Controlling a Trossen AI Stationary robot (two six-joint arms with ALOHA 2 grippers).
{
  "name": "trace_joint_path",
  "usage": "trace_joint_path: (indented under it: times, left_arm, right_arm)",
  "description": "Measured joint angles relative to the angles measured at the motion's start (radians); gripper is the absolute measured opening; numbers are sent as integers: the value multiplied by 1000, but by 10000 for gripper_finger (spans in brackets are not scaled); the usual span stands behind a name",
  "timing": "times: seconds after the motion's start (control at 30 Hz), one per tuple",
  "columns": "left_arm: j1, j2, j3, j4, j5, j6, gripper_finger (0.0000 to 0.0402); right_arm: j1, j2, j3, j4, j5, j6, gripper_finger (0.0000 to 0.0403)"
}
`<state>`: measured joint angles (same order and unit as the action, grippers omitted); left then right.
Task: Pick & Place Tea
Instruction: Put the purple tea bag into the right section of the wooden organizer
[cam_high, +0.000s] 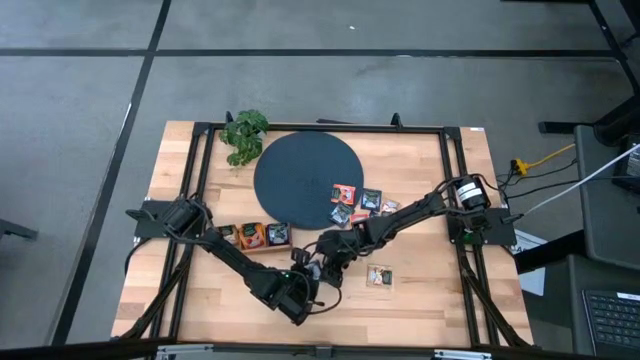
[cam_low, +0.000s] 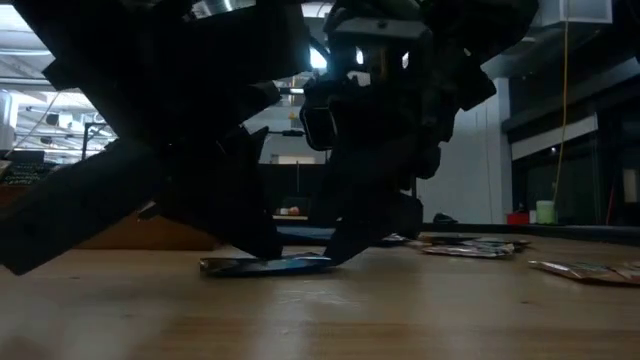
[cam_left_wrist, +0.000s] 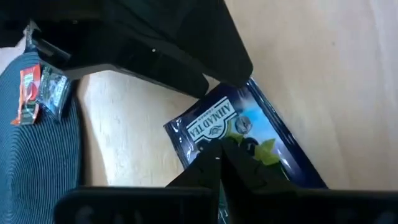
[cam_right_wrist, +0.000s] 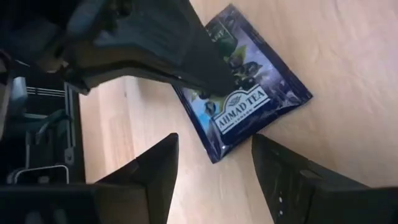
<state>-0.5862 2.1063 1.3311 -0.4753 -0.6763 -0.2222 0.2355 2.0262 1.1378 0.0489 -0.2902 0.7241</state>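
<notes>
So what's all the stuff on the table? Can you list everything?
Blue tea sachet: one, dark blue, flat on the wood near the front, under both grippers.
Other tea sachets: several, orange-red and dark, on the disc's right edge and beside it, plus one alone.
Disc: one, dark, table's far middle.
Plant: one, green, left of the disc.
Tray: one, wooden, holding sachets.
Left gripper: shut, tips on the blue sachet.
Right gripper: open, straddling its corner.

Tea sachet (cam_left_wrist: 239, 134) flat on table (cam_left_wrist: 329, 56)
</notes>
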Motion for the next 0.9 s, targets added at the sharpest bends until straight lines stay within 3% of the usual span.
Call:
trace_joint_path:
  times: [0.37, 0.43, 0.63, 0.9]
  left_arm:
    - [-30, -117, 0, -71, -64, -57, 3]
    - [-34, -144, 1, -70, -21, -79, 3]
    - [-13, -143, 2, -84, 292, -166, 2]
    - [6, -93, 0, -78, 309, -159, 2]
  right_arm:
    - [-1, -2, 2, -43, 36, -39, 204]
    - [-1, -2, 2, -46, 37, -53, 204]
    - [-1, -2, 2, -45, 43, -56, 204]
    - [0, -2, 2, -43, 57, -59, 204]
